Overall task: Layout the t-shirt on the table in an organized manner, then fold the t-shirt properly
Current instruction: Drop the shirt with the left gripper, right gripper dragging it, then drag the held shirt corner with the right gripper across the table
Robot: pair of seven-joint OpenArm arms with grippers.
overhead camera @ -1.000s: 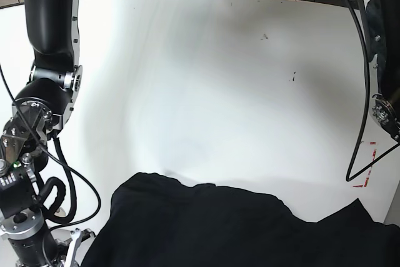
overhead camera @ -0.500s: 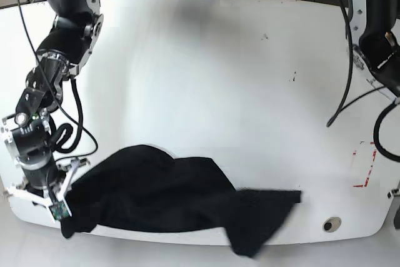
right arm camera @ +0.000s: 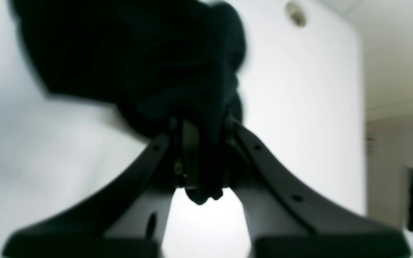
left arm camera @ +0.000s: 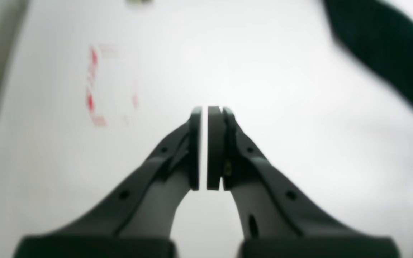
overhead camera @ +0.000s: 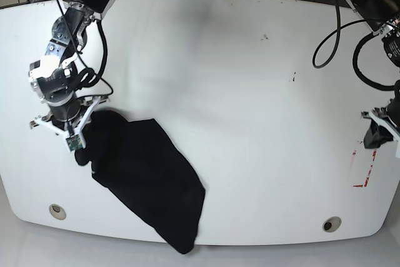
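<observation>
Right now the right hand (right arm camera: pixel 201 157) is clamped on a bunched bit of the t-shirt (overhead camera: pixel 147 176), cloth wadded between its fingers w/ a nub poking out behind. Beyond that hand the rest trails off in one crumpled diagonal strip toward the bench (overhead camera: pixel 237 92) front edge, the tip hanging over. Risk: a single pinch on a wad means any drag keeps it roped, or more slides off the edge. Far across, the left hand (left arm camera: pixel 207 148) is nearly shut, holding nothing, well apart from the cloth, near the red tape marks (overhead camera: pixel 364 166), so nothing pins the far end.
</observation>
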